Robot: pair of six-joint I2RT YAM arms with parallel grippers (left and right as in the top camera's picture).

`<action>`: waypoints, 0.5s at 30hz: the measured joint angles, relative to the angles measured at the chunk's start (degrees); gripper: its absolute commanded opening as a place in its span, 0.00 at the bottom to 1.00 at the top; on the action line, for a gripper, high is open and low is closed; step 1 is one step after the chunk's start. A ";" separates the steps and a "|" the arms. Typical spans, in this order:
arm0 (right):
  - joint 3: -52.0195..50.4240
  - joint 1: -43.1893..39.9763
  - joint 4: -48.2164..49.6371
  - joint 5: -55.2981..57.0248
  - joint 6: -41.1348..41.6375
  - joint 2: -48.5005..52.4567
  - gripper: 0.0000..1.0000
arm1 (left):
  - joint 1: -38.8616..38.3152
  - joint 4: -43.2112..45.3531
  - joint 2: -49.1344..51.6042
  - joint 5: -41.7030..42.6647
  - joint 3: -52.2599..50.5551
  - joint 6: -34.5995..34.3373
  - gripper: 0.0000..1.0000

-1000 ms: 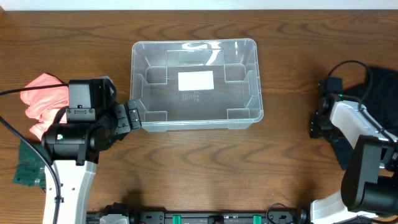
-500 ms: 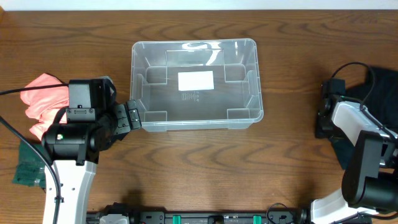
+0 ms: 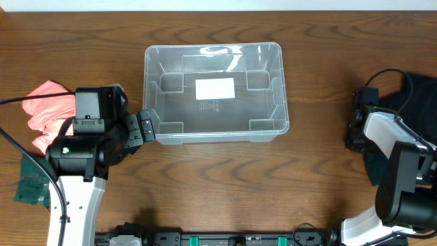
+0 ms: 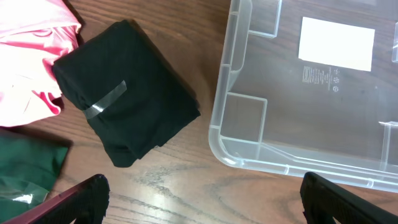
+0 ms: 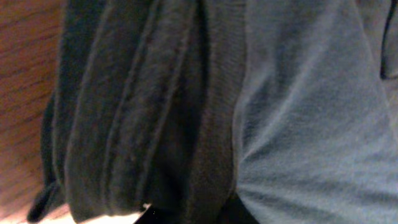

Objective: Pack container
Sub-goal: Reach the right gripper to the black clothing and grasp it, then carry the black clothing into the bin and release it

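the left gripper (image 3: 145, 128) is spread wide, empty, just beside the near left corner of the container (image 3: 215, 132), mid table (image 3: 307, 198). the right gripper (image 3: 354, 134) is by a dark cloth (image 5: 155, 112); i cannot tell if it is pinching. the container looks light, stiff and slippery: hold its rim.

Wooden table (image 3: 225, 184) — clear container (image 3: 215, 137), pink cloth (image 3: 48, 102), black bundle (image 4: 124, 93), green cloth (image 4: 25, 168), dark garment (image 3: 423, 102)
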 measured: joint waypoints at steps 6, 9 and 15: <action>3.26 0.39 -4.68 -1.07 0.76 0.00 0.01 | 0.00 -0.02 0.00 0.02 -0.02 0.00 0.98; 7.65 2.05 -7.82 -1.88 0.79 -0.07 0.01 | 0.00 0.00 0.00 0.02 0.00 0.00 0.98; 19.50 9.77 -11.61 -2.67 -0.96 -3.89 0.01 | 0.00 0.00 0.00 0.00 -0.02 0.00 0.98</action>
